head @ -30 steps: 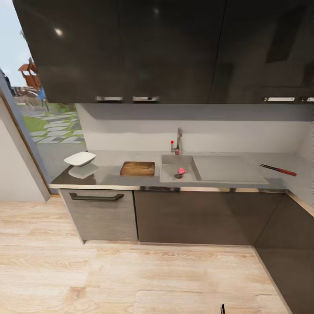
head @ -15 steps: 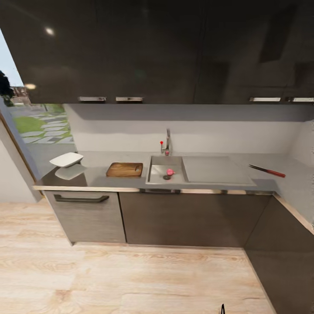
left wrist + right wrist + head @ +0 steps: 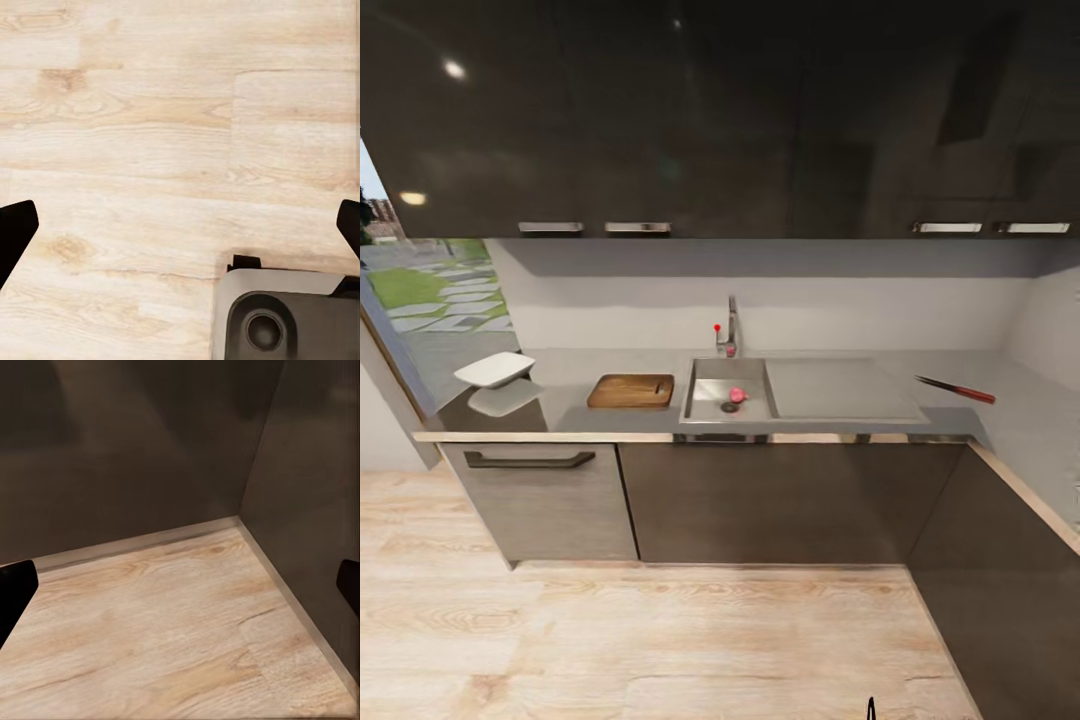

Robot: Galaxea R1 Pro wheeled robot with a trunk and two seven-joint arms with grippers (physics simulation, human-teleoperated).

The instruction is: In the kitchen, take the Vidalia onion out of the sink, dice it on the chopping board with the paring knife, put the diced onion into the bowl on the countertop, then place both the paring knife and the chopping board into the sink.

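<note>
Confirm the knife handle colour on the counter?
Red. The paring knife has a red handle and a dark blade, lying on the countertop right of the sink; clearest in the head view.

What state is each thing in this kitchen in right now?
Vidalia onion: whole, lying in the sink basin by the drain.
Sink: faucet not running.
Chopping board: flat on the countertop, bare, beside the sink.
Paring knife: lying on the countertop, far from the board.
Bowl: upright, empty.
Left tool: open, empty.
Right tool: open, empty.
</note>
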